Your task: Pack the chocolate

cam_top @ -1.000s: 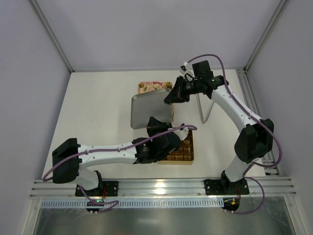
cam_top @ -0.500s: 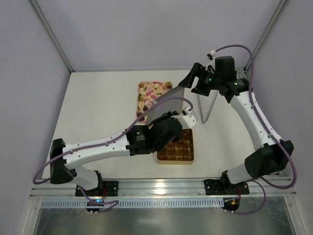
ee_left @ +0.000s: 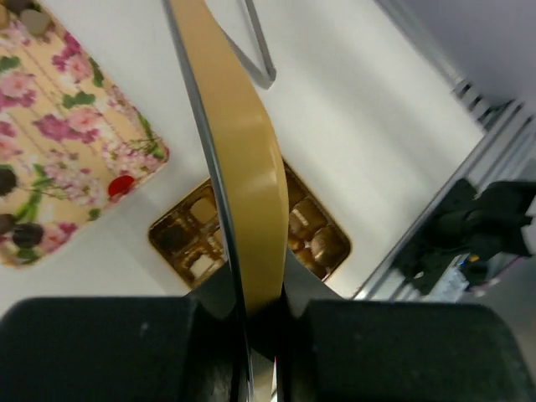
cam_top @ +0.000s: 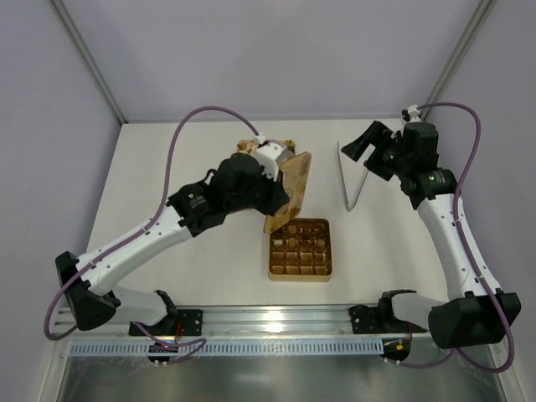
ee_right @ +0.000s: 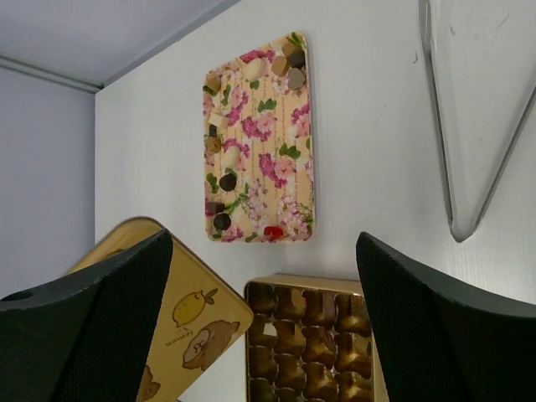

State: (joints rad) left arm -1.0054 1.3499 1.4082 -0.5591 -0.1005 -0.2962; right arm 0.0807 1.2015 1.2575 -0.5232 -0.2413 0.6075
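Observation:
The chocolate is split between two places. Several pieces [ee_right: 224, 201] and a red one [ee_right: 272, 231] lie on the floral tray [ee_right: 260, 142]. Brown pieces [ee_right: 322, 335] fill cells of the gold box [cam_top: 300, 275], also seen in the left wrist view [ee_left: 314, 243]. My left gripper [cam_top: 275, 172] is shut on the edge of the gold lid [cam_top: 291, 191], holding it on edge above the box's far-left corner; the grip [ee_left: 255, 306] shows clearly in the left wrist view. My right gripper [cam_top: 368, 152] hangs open and empty at the back right, high above the table.
A bent metal stand [cam_top: 355, 180] lies on the table right of the tray, below my right gripper. The left arm hides most of the floral tray [cam_top: 249, 147] in the top view. An aluminium rail runs along the near edge.
My right gripper let go of the lid, opened and drew back to the right. My left arm swung the lid up, turning it on edge.

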